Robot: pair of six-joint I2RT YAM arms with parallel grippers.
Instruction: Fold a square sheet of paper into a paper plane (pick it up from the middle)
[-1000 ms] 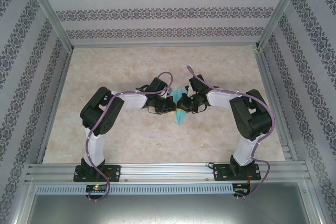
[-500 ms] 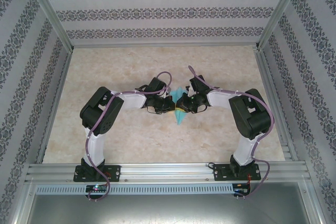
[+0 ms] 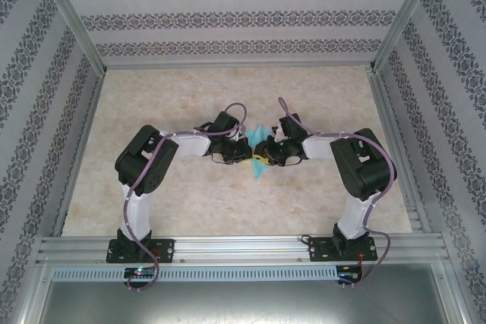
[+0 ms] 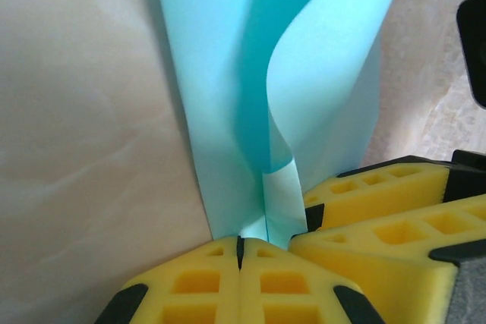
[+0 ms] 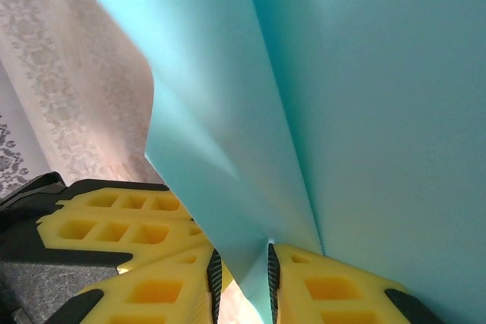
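The turquoise paper plane [image 3: 258, 163], a narrow creased dart, hangs above the table's middle between both grippers. My left gripper [image 3: 244, 152] is shut on it. In the left wrist view its yellow pads [image 4: 197, 282] meet at the paper plane's [image 4: 220, 73] folded spine, and the layers fan upward. My right gripper [image 3: 264, 151] faces it from the right. In the right wrist view a gap shows at the right gripper [image 5: 241, 259], and a flap of the paper plane [image 5: 364, 111] passes through it against one pad. Each wrist view also shows the other gripper's yellow fingers [image 4: 380, 214] [image 5: 114, 218] close by.
The marbled beige table [image 3: 175, 195] is ringed by an aluminium frame [image 3: 235, 248] and patterned walls [image 3: 228, 17]. Both arms arch inward from their bases at the near edge, elbows out toward the sides.
The right gripper's jaws have parted from shut to a narrow gap around the paper. The left gripper stays shut on the paper, and the right arm has shifted slightly.
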